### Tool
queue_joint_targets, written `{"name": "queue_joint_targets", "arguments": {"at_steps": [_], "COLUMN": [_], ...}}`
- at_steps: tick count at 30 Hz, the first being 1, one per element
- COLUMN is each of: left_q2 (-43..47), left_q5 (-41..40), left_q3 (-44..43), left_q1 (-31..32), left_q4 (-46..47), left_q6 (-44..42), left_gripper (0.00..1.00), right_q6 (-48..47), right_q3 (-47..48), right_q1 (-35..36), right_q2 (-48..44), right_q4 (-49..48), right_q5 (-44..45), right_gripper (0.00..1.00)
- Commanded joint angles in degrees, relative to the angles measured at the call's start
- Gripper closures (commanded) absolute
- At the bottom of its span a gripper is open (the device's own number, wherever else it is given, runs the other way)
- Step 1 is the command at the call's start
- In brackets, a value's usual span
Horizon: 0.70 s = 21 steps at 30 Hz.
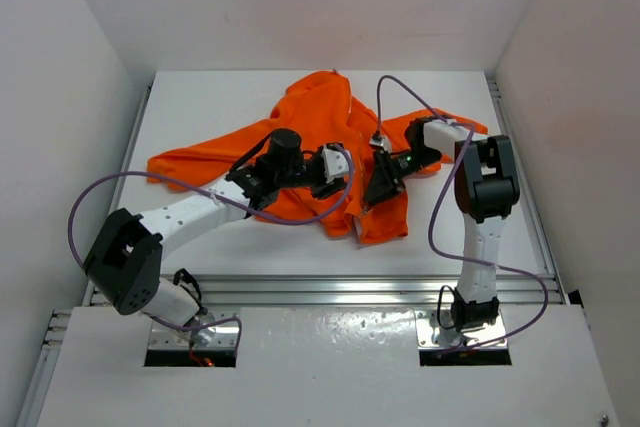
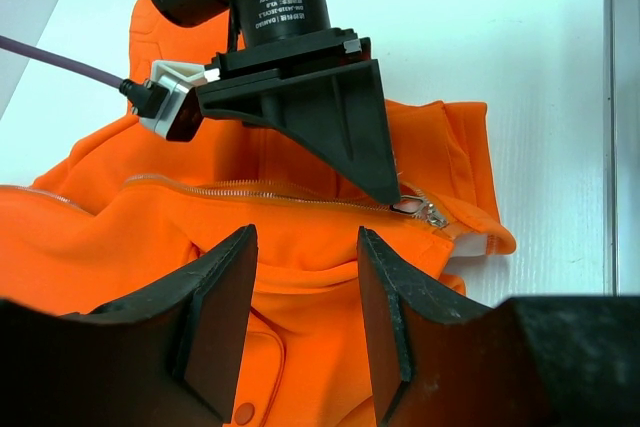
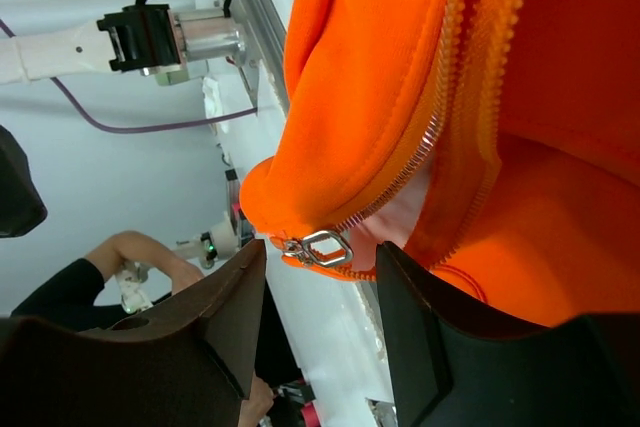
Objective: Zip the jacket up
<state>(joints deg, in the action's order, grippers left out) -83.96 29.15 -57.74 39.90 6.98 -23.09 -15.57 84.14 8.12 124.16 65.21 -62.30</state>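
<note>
Jacket (image 1: 320, 117) lies crumpled on the table (image 1: 200, 97). We find its zipper pull (image 3: 318, 247) at the hem end, with the teeth beyond it parted. The right gripper (image 3: 320, 312) has its jaws released and straddles the pull; we judge it is lining up a pinch. The left gripper (image 2: 305, 317) is well above the jacket, back from the pull, jaws apart over fabric, likely to anchor it. A purple cable (image 1: 300, 217) drapes near the pull and could snag.
</note>
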Motion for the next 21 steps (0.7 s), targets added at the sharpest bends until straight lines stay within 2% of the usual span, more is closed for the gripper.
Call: {"name": "queue_joint_targets", "arguments": {"at_steps": [1, 9, 15, 18, 21], "left_q2": [2.14, 2.14, 1.61, 1.61, 1.61], "left_q5": [0.91, 0.91, 1.43, 1.44, 1.44], "left_q3": [0.17, 0.17, 0.17, 0.17, 0.17], "left_q1": [0.62, 0.62, 0.62, 0.62, 0.62], "left_q4": [1.72, 1.19, 1.19, 1.19, 1.19], "left_q6": [-0.02, -0.55, -0.55, -0.55, -0.55], "left_gripper": [0.50, 0.50, 0.50, 0.50, 0.50], "right_q6": [-2.18, -3.94, -4.03, -3.76, -3.24], "right_q3": [2.26, 1.64, -0.29, 0.15, -0.11], "right_q1": [0.58, 1.46, 1.46, 1.55, 1.55], "right_q2": [0.21, 0.30, 0.21, 0.56, 0.65], "right_q4": [0.79, 2.29, 1.68, 1.50, 1.15], "right_q5": [-3.17, -5.99, -6.16, -5.38, -4.85], "right_gripper": [0.51, 0.59, 0.59, 0.52, 0.51]}}
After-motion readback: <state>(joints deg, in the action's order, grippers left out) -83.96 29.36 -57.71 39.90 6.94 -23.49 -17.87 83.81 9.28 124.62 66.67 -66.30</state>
